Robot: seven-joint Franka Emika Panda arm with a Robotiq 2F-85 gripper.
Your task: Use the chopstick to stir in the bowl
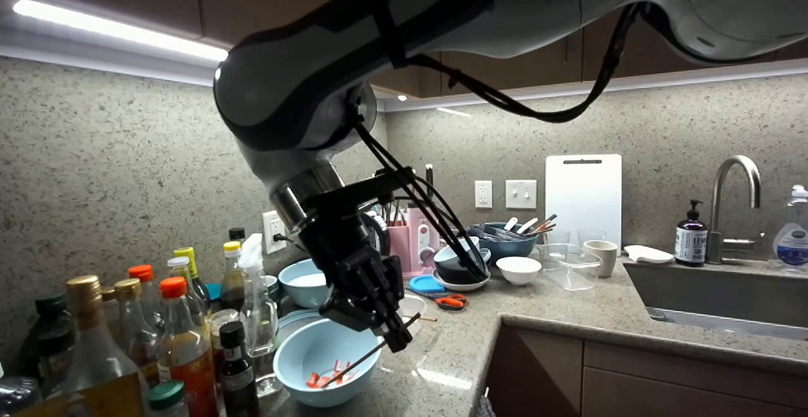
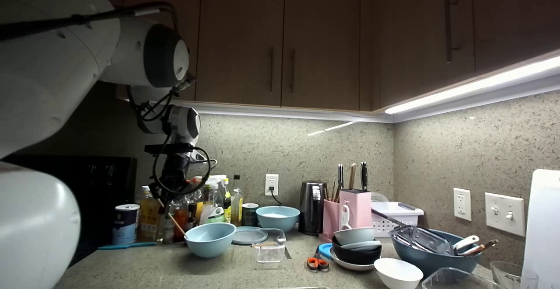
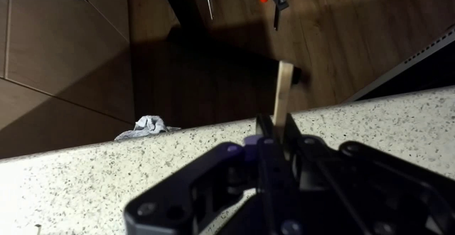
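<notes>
A light blue bowl (image 1: 325,341) stands on the counter with red-and-white pieces (image 1: 331,374) in it. It also shows in an exterior view (image 2: 211,241), where its inside is hidden. My gripper (image 1: 396,336) is beside and above the bowl's rim, shut on a thin wooden chopstick (image 1: 361,361). The chopstick slants down into the bowl, and its lower end is among the pieces. The chopstick also slants over the rim in an exterior view (image 2: 177,224). In the wrist view the chopstick's upper end (image 3: 283,92) sticks out from between the fingertips (image 3: 278,130); the bowl is out of view.
Several bottles (image 1: 189,335) stand close beside the bowl. Another blue bowl (image 2: 278,219), a clear container (image 2: 269,252) and orange-handled scissors (image 2: 317,263) are on the counter. Stacked bowls (image 2: 356,252) and a sink (image 1: 726,297) lie farther off. The counter edge (image 3: 213,130) shows in the wrist view.
</notes>
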